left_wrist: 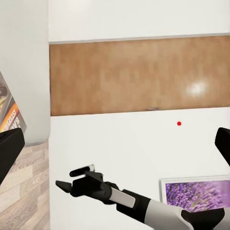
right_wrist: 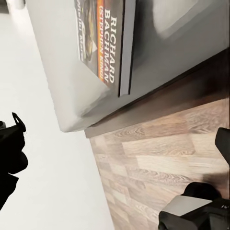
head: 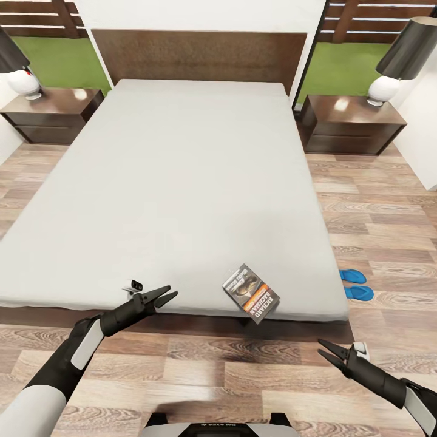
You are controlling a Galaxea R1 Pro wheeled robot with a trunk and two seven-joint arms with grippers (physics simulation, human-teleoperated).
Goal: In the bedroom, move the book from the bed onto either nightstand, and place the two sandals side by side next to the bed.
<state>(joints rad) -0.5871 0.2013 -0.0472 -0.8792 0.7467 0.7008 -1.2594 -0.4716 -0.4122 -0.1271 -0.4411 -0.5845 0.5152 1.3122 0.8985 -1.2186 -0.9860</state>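
Book (head: 250,293) lying at the bed's (head: 176,182) foot edge, overhanging slightly — both sandals (head: 355,285) resting on the floor beside the bed's corner. Left gripper (head: 159,298) and right gripper (head: 330,354) are hovering spread wide, empty — a careless nudge risks tipping the book off.

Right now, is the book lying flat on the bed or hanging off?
Lying flat, cover up, on the mattress; the book sits at its near edge, one corner at the rim.

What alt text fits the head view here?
A book lies near the foot edge of the grey bed, with the open left gripper and right gripper hovering nearby. Two blue sandals sit on the floor beside the bed.
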